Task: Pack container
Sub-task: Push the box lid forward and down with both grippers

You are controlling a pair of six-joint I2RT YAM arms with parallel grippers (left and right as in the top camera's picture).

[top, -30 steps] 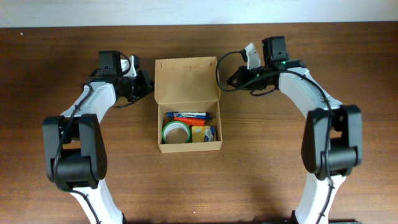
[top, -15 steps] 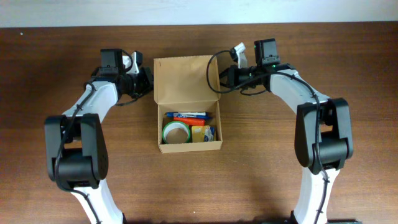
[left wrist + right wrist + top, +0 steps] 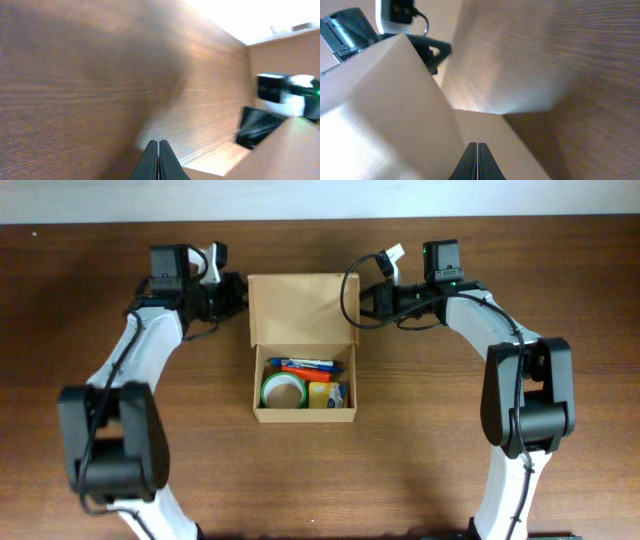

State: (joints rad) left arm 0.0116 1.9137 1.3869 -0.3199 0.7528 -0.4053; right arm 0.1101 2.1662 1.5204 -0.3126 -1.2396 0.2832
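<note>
The container (image 3: 256,416), a tan cardboard box, sits mid-table with its flap lid (image 3: 300,310) hinged back and standing open. Inside lie a green tape roll (image 3: 283,392), pens (image 3: 305,367) and a small yellow item (image 3: 321,396). My left gripper (image 3: 238,292) is shut at the lid's left edge, and its wrist view shows the closed fingertips (image 3: 158,145) over the wood beside the cardboard (image 3: 285,150). My right gripper (image 3: 362,302) is shut at the lid's right edge. In the right wrist view its fingertips (image 3: 477,146) rest against the lid (image 3: 395,100). Neither holds anything.
The wooden table (image 3: 450,440) runs all round the box. A pale wall strip (image 3: 320,198) borders the far edge. Both arms arch in from the front corners, with a black cable (image 3: 350,285) looping near the right wrist.
The left gripper has moved back toward the far edge, alongside the lid's left corner. The right gripper has closed in on the lid's right edge. The box and its contents have not moved.
</note>
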